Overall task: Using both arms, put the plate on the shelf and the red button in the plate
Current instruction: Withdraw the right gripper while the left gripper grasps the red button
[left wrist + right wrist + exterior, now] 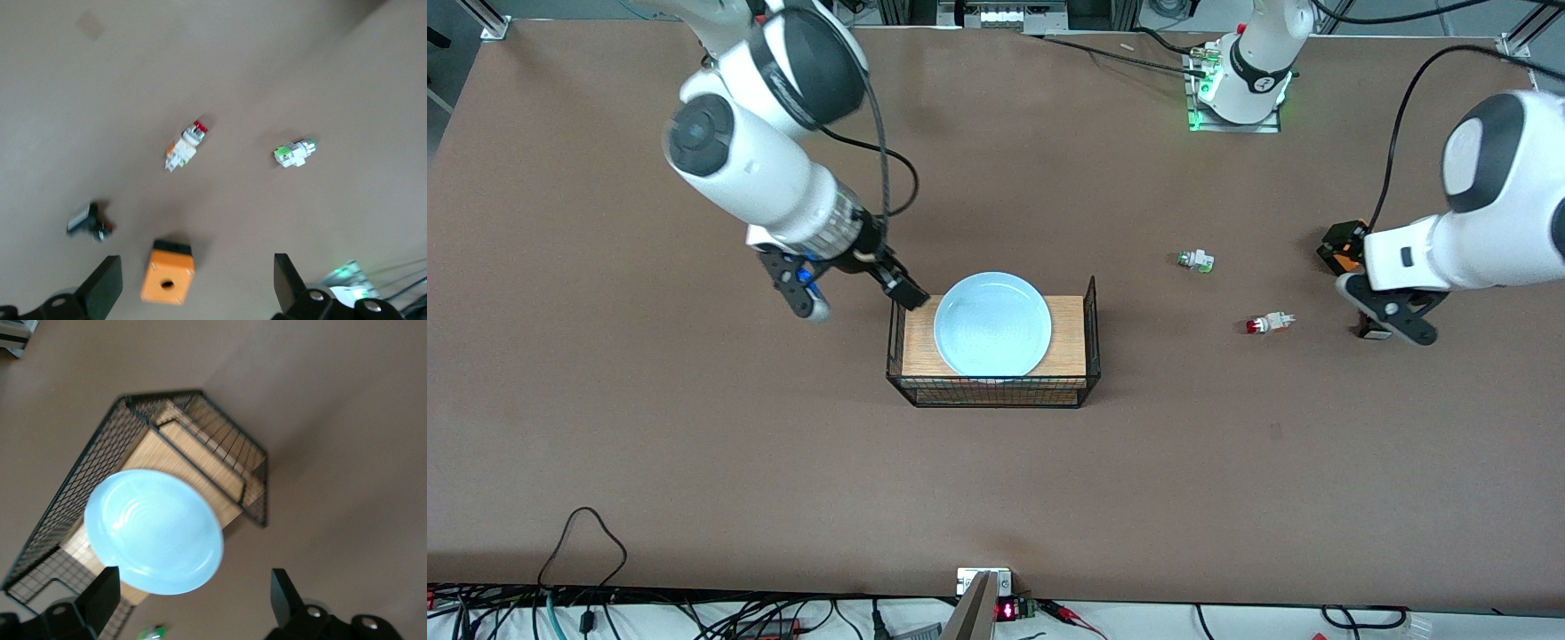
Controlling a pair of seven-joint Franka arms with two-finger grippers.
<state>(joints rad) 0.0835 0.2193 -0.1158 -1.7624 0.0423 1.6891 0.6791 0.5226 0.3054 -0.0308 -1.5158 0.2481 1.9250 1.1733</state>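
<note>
The right gripper [858, 289] hangs with its fingers spread wide and nothing between them, at the rack's end toward the right arm, at about nine o'clock from the plate [992, 324]. The pale blue plate already rests on the wooden top of the wire rack [996, 391], overhanging its edge a little in the right wrist view, so I'd judge the plate half of the job done and that arm free. The left gripper [1390, 318] is also spread open and empty, over the bare table at the left arm's end, just beside an orange box [1343, 245]. From it, the red button [1268, 323] lies on its side on the table at roughly nine o'clock, well apart from the plate. A green-capped button [1195, 260] lies at about eleven o'clock from the red one, farther from the front camera. The step in hand looks like the reach for the red button: the left gripper must travel over it, turn to straddle the narrow body, and come down without nudging it.
</note>
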